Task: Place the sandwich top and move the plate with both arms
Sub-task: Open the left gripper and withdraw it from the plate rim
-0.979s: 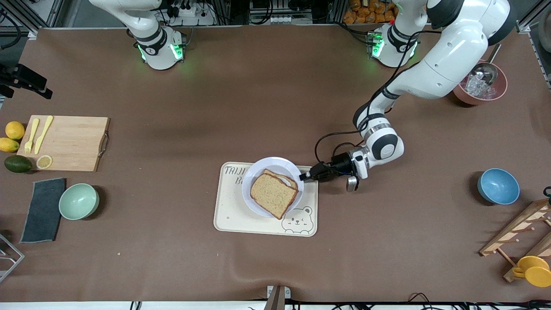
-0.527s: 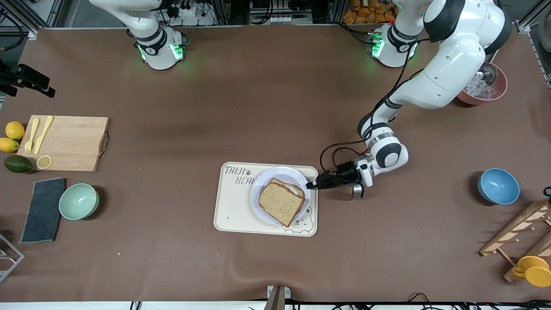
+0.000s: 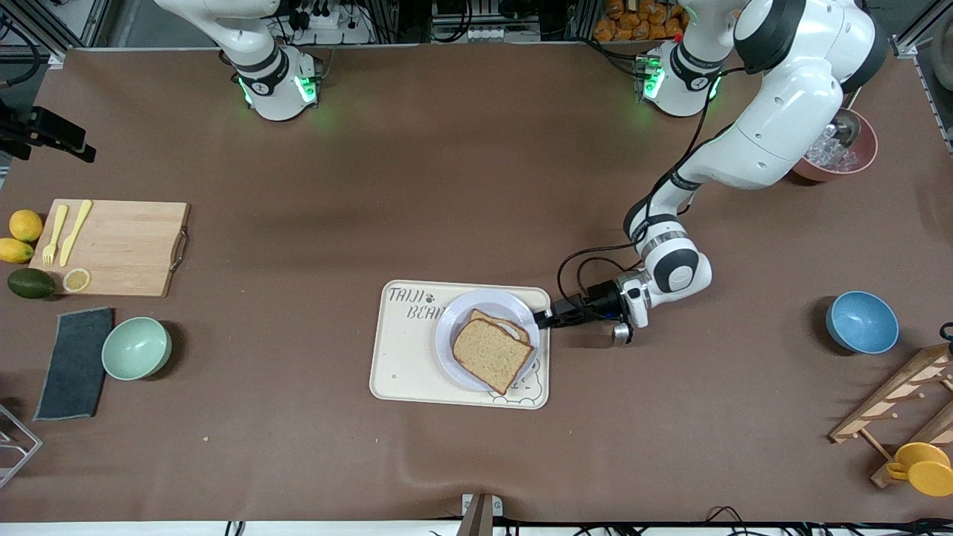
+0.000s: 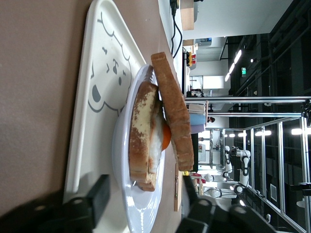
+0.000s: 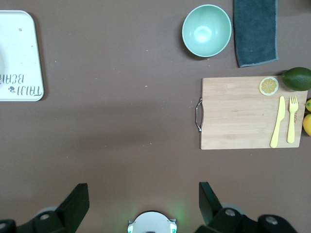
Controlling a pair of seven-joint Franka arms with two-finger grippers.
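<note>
The sandwich top [image 3: 491,355] lies on the egg-topped slice [image 4: 143,131] on the plate [image 3: 454,327], which rests on the bear-printed tray [image 3: 402,365], at the tray's end toward the left arm. In the left wrist view the top slice [image 4: 172,121] leans on the egg. My left gripper [image 3: 537,320] is low at the plate's rim; its jaws [image 4: 146,184] stand open on either side of the rim [image 4: 141,208], one under it and one above with a gap. My right gripper [image 5: 141,204] is open and empty, waiting high over the table by its base, at the left edge of the front view.
A cutting board [image 3: 112,246] with fork, knife and fruit, a mint bowl [image 3: 136,348] and a grey cloth [image 3: 74,362] sit at the right arm's end. A blue bowl [image 3: 861,321], a pink ice bowl [image 3: 834,152] and a wooden rack [image 3: 901,402] sit at the left arm's end.
The plate with the sandwich has come down and toward the left arm's end of the tray with my left gripper. In the last half second the gripper has drawn back slightly.
</note>
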